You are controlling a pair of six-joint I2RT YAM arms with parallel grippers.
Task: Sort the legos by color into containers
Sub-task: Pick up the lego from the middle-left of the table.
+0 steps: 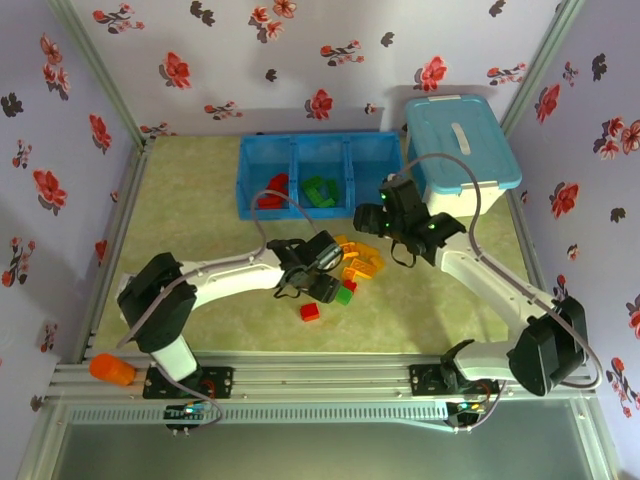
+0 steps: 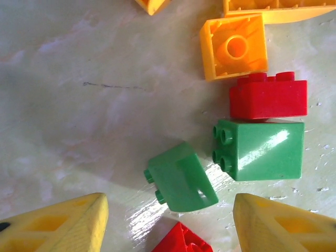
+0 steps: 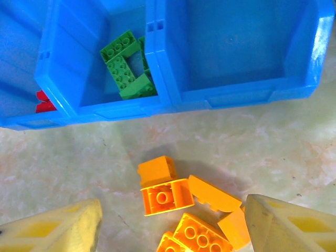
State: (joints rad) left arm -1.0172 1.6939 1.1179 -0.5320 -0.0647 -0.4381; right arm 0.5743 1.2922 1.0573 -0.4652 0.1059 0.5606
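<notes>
My left gripper (image 2: 170, 223) hangs open just above the table, its yellow fingers (image 2: 58, 226) either side of a curved green lego (image 2: 181, 178). A red lego (image 2: 181, 240) lies just below it. A square green lego (image 2: 260, 149), a red one (image 2: 268, 97) and an orange one (image 2: 233, 47) lie beside them. My right gripper (image 3: 173, 228) is open over several orange legos (image 3: 165, 195), short of the blue tray (image 3: 157, 107). Of the containers, the middle one holds green legos (image 3: 126, 65), the left one red legos (image 1: 272, 192), and the right one (image 3: 241, 47) shows a bare floor.
A white bin with a light-blue lid (image 1: 460, 150) stands right of the tray, close behind the right arm. A lone red lego (image 1: 310, 312) lies nearer the front. Flowered walls close in the table on three sides. An orange object (image 1: 112, 370) sits by the left base.
</notes>
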